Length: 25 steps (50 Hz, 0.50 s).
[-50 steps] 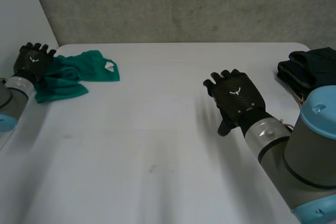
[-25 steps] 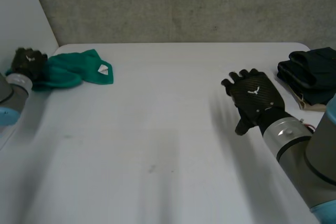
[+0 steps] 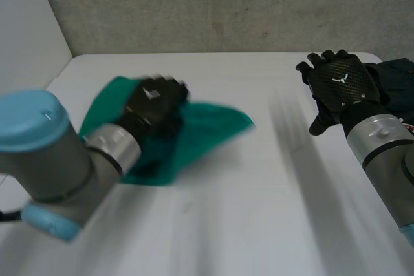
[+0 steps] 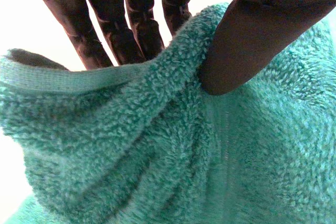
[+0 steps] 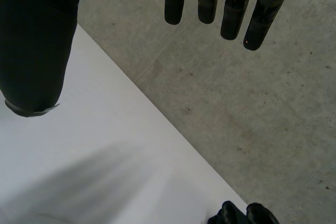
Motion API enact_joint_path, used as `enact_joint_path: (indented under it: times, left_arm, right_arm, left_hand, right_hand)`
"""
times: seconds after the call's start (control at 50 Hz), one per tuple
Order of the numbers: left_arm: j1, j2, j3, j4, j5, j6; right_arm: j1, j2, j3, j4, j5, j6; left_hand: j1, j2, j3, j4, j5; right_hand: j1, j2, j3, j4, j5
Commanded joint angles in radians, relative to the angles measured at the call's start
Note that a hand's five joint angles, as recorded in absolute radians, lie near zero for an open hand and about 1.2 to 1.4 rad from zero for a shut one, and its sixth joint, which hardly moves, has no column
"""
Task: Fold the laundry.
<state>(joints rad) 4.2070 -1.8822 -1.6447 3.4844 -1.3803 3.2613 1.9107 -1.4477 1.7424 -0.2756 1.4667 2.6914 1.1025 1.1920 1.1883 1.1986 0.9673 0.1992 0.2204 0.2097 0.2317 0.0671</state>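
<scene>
Nearest, we see the left arm (image 3: 58,153), with its grey joint and light-blue cap, reaching over the white table (image 3: 259,224). Its black left hand (image 3: 154,103) grasps the green terry-cloth towel (image 3: 213,124). In the left wrist view the thumb pinches a fold at the towel's hemmed edge against the fingers. The towel spreads over the table's left half, beneath and beside that hand. Farther back, the right hand (image 3: 337,85) hovers near the table's far right corner, fingers straight and released, holding nothing. Just beside it rests a stack of dark folded garments (image 3: 396,72). Behind stands a grey concrete wall (image 3: 226,4).
</scene>
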Motion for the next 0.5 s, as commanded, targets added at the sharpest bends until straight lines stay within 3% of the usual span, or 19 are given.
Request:
enact_joint_path:
  times: [0.02, 0.12, 0.2, 0.34, 0.46, 0.5]
  left_arm:
    - [-0.094, 0.026, -0.023, -0.077, 0.021, -0.138]
    - [0.02, 0.057, 0.006, -0.079, 0.017, -0.163]
    - [0.096, 0.055, 0.032, -0.084, 0.015, -0.117]
    - [0.226, 0.029, 0.048, -0.088, 0.018, 0.121]
    - [0.278, -0.041, 0.089, -0.094, 0.03, 0.357]
    - [0.284, -0.073, 0.106, -0.102, 0.03, 0.385]
  right_arm:
    - [0.01, 0.016, -0.009, -0.004, -0.015, -0.005]
    - [0.013, 0.05, -0.029, 0.007, -0.035, -0.005]
    - [0.014, 0.061, -0.05, 0.03, -0.058, 0.002]
    - [0.056, 0.082, -0.093, 0.234, -0.103, 0.039]
    - [0.134, 0.128, -0.115, 0.355, -0.111, 0.229]
    - [0.142, 0.142, -0.113, 0.357, -0.115, 0.274]
  left_hand:
    - [-0.928, -1.017, -1.014, -1.024, -0.967]
    - [-0.928, -1.017, -1.014, -1.024, -0.967]
    - [-0.928, -1.017, -1.014, -1.024, -0.967]
    - [-0.924, -1.014, -1.01, -1.02, -0.964]
    - [-0.915, -1.005, -1.001, -1.012, -0.955]
    - [-0.915, -1.005, -1.001, -1.012, -0.955]
  right_hand:
    - [-0.025, -0.046, -0.035, -0.057, -0.067]
    - [-0.025, -0.046, -0.035, -0.057, -0.067]
    - [-0.025, -0.046, -0.035, -0.057, -0.067]
    - [-0.025, -0.046, -0.035, -0.057, -0.067]
    - [-0.025, -0.046, -0.035, -0.057, -0.067]
    - [-0.025, -0.046, -0.035, -0.057, -0.067]
